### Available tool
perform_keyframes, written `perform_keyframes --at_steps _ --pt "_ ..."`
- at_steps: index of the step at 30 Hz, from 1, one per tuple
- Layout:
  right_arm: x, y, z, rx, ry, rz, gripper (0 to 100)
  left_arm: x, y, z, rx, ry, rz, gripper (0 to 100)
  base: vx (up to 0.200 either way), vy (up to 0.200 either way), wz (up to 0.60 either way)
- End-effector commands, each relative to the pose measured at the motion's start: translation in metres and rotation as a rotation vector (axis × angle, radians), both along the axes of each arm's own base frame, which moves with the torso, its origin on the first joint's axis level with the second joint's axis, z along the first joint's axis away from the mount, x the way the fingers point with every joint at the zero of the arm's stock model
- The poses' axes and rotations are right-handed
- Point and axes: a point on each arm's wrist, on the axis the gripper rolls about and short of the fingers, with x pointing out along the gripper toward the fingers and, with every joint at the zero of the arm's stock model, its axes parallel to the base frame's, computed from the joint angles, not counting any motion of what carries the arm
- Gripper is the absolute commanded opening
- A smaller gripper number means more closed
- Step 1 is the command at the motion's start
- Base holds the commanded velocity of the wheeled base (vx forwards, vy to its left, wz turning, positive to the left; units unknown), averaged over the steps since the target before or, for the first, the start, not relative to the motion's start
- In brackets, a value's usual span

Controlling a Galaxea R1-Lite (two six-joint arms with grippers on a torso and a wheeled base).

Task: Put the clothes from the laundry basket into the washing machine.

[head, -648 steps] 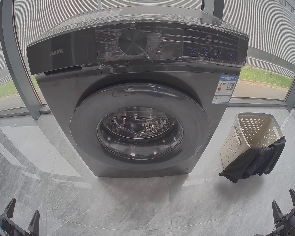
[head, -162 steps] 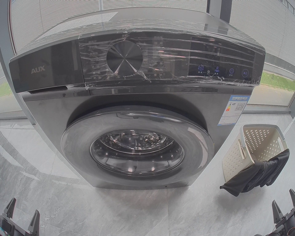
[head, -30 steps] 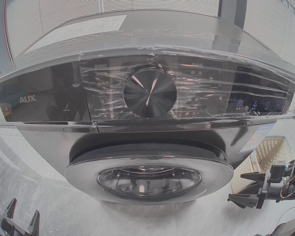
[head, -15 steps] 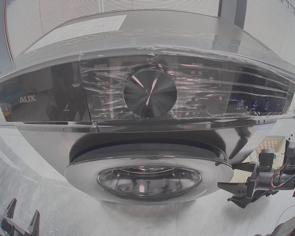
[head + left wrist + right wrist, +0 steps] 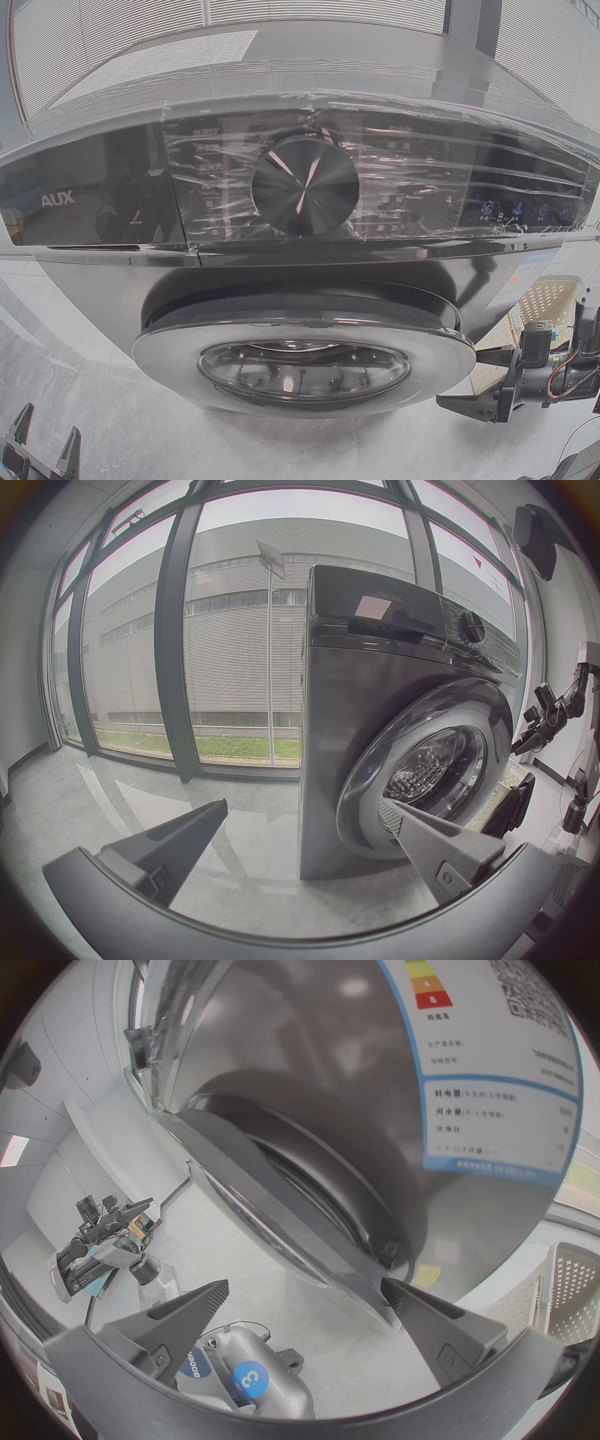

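Right gripper (image 5: 459, 379): fingers spread wide, holding nothing. The tips sat just beside the right rim of the door (image 5: 437, 359), one finger above the other.
Contact: could not tell whether a finger touched the rim.
Reason for pose: judged as lining up on the rim to pull the door open, since no clothes could go in until that was done.
Door: round with a glass centre. It appeared ajar at the front of the washing machine (image 5: 94, 294), directly ahead of the fingertips.
Laundry basket (image 5: 550, 300): pale and perforated, on the floor behind the right gripper on the side away from the door. Placed near, presumably for a short carry.
Clothes (image 5: 515, 802): a dark garment draped over the basket's front wall, partly hanging outside. Nothing was loaded yet.
Left gripper (image 5: 49, 425): fingers also apart and empty, low and well apart from the right gripper, off the door's opposite side. Judged parked.
Sticker (image 5: 500, 1085): blue-bordered white label on the machine front, above the right gripper. It carried coloured rating bars, a square code and rows of small print, not transcribed.
Control panel: a large dial (image 5: 305, 186) at the centre, under wrinkled clear film (image 5: 406, 181).
Logo (image 5: 58, 199): pale lettering at the panel's far end.
Icons (image 5: 525, 211): small lit blue symbols at the panel's near end, above the gripper.
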Motion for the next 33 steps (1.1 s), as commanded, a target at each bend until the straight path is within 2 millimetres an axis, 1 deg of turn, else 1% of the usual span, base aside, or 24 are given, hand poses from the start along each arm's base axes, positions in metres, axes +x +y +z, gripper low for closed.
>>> perform_keyframes --at_steps 1,5,11,14,15,17,20,21,23,24,25,26,30,31,32,33 --pt "-0.009 -0.004 0.003 0.013 -0.028 0.003 100 0.000 0.000 -0.005 0.000 0.003 0.000 100 0.000 0.000 0.00" --pt "-0.001 -0.003 0.008 0.020 -0.042 -0.016 100 0.000 0.000 -0.005 0.002 0.003 0.002 100 0.000 0.000 0.00" --pt "0.022 0.002 0.011 0.006 -0.035 -0.061 100 0.000 0.000 -0.005 0.003 0.001 0.000 100 0.000 0.000 0.00" --pt "0.029 0.007 0.008 -0.009 -0.017 -0.063 100 0.000 0.000 -0.005 0.005 0.001 0.002 100 0.000 0.000 0.00" --pt "0.029 0.008 0.006 -0.012 -0.012 -0.057 100 0.000 0.000 -0.005 0.005 0.001 0.002 100 0.000 0.000 0.00" --pt "0.027 0.012 0.005 -0.015 -0.007 -0.035 100 0.000 0.000 -0.005 0.003 0.001 -0.001 100 -0.200 0.000 0.00" --pt "0.019 0.014 0.002 -0.021 0.006 -0.009 100 0.000 0.000 -0.005 0.005 0.001 0.002 100 -0.200 0.000 0.00" --pt "0.014 0.014 0.000 -0.022 0.007 0.004 100 0.000 0.000 -0.005 0.005 0.003 0.000 100 -0.200 0.000 0.00" --pt "0.004 0.013 -0.003 -0.025 0.011 0.024 100 0.000 0.000 -0.005 0.005 0.001 0.000 100 0.000 0.000 0.00" --pt "0.004 0.013 -0.003 -0.025 0.011 0.024 100 0.000 0.000 -0.005 0.005 0.001 0.000 100 0.000 0.000 0.00" --pt "-0.003 0.010 -0.004 -0.025 0.010 0.031 100 0.000 0.000 -0.005 0.005 0.003 -0.001 100 0.000 0.000 0.00" --pt "-0.005 0.009 -0.004 -0.022 0.006 0.031 100 0.000 0.000 -0.005 0.005 0.003 0.002 100 0.000 0.000 0.00" --pt "-0.001 0.008 0.000 -0.012 -0.012 0.014 100 0.000 0.000 -0.005 0.005 0.001 0.002 100 0.000 0.000 0.00" --pt "0.003 0.009 0.004 -0.006 -0.021 0.006 100 0.000 0.000 -0.005 0.002 0.003 -0.001 100 0.000 0.000 0.00" --pt "0.012 0.009 0.008 -0.001 -0.029 -0.023 100 0.000 0.000 -0.005 -0.003 0.001 0.002 100 0.000 0.000 0.00" --pt "0.021 0.010 0.008 -0.003 -0.015 -0.049 100 0.000 0.000 -0.005 -0.003 0.003 0.002 100 0.000 0.000 0.00"
